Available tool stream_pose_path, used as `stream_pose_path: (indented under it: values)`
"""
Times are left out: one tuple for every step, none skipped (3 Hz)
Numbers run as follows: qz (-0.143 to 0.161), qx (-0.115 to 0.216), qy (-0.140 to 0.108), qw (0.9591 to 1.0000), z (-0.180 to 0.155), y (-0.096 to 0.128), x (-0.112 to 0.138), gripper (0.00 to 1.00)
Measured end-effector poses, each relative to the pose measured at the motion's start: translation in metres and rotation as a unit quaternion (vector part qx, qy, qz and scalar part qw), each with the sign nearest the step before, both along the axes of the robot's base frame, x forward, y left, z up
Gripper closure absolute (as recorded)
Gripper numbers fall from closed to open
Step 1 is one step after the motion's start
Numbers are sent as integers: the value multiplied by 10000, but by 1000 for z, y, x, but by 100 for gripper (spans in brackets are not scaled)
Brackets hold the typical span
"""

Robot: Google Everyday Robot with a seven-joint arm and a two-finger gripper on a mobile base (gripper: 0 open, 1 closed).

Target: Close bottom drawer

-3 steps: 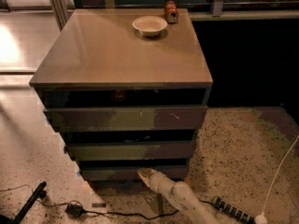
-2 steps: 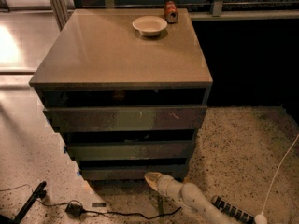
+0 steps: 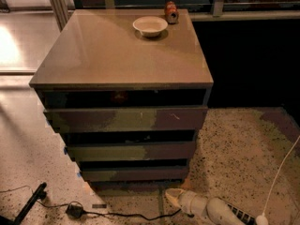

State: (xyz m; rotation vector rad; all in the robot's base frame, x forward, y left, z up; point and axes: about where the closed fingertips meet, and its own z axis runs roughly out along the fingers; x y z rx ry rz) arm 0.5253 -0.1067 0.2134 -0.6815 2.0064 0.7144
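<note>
Looking down, I see a tan worktop (image 3: 112,55) filling the upper centre, with a white bowl (image 3: 150,26) and a small reddish can (image 3: 171,11) near its far edge. Speckled floor (image 3: 239,144) spreads at lower right. The bottom drawer (image 3: 133,174) sits lowest, at centre frame. Its long axis runs left to right and its front faces the frame's bottom edge. My pincer (image 3: 172,197) is just below its right end; I cannot tell its state.

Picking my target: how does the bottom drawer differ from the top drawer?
The bottom drawer is narrowest and lowest; the top drawer is widest. The top drawer has a pale scuff, the bottom drawer none. Both are dark, flat, handle-less. The hand sits near the floor, below the bottom drawer's right end.
</note>
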Motion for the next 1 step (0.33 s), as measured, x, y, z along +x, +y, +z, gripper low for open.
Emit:
stream_pose_path:
  values:
    - [0,0,0,10000,0,0,0,74]
